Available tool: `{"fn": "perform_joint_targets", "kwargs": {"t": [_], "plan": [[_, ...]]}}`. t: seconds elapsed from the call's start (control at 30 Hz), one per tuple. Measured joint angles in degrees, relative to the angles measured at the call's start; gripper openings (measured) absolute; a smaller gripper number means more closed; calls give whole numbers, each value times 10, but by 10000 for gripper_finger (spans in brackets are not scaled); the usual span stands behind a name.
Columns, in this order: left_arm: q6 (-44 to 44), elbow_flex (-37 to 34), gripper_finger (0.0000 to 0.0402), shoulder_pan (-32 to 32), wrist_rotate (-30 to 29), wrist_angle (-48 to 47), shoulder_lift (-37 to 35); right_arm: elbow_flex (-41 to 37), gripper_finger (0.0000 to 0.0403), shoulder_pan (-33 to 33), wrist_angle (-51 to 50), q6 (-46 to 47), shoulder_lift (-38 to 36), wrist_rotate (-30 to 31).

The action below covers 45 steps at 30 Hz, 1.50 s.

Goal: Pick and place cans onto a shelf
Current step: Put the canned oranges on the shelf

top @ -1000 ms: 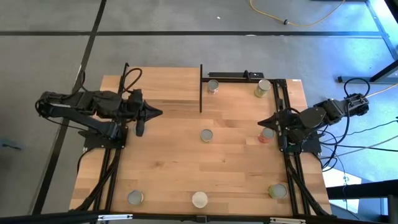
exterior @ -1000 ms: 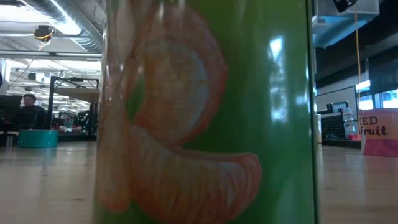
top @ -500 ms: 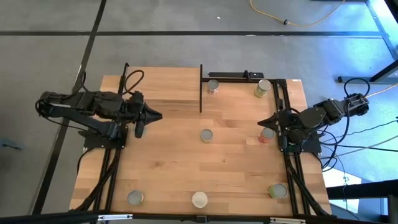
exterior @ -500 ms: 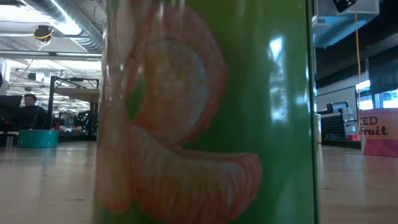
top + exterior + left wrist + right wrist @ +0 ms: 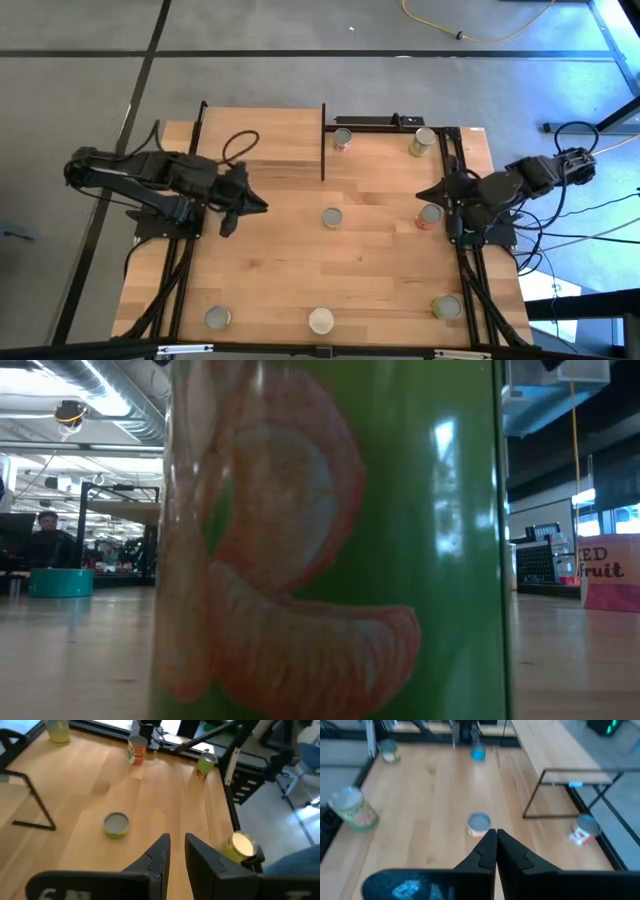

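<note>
Green can (image 5: 330,540) w/ orange-segment label fills low view, at bench (image 5: 270,250) edge, 6 o'clock. Centre can (image 5: 332,217) sits alone. Left claw (image 5: 262,205) at 9 o'clock, narrow gap, holding nothing. Right claw (image 5: 420,196) at 3 o'clock, pinched closed, empty, beside red can (image 5: 430,215). Shelf (image 5: 262,140) at 11 o'clock.

A cylindrical green tin (image 5: 330,540) printed with pale orange citrus segments fills the low view. Elsewhere, a small red-and-white labelled can (image 5: 136,749) (silvery top) stands on the light-wood tabletop (image 5: 100,795).
</note>
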Motion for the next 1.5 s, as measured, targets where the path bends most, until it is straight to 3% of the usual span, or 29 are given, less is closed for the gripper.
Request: {"fn": "perform_joint_targets", "kwargs": {"t": [0.2,0.4,0.5,0.67,0.8,1.0,1.2,1.5], "plan": [[15,0,52,-9,26,-5,42,56,13,0,-60,13,45,-15],[46,-1,48,-56,53,14,111,78,13,0,-61,-26,67,-18],[42,-1,49,-84,39,65,147,78,13,0,-61,-57,71,-29],[-13,-1,47,-130,36,226,217,79,13,0,-61,-62,73,-36],[-43,0,46,-163,-6,302,269,79,13,0,-62,-69,73,-50],[-47,-1,46,-204,-57,313,326,79,13,0,-56,-73,77,-51],[-53,-1,46,-226,-70,351,373,79,13,0,-48,-72,80,-50],[-152,-1,46,-236,-100,379,424,79,13,0,-42,-73,81,-50]]}}
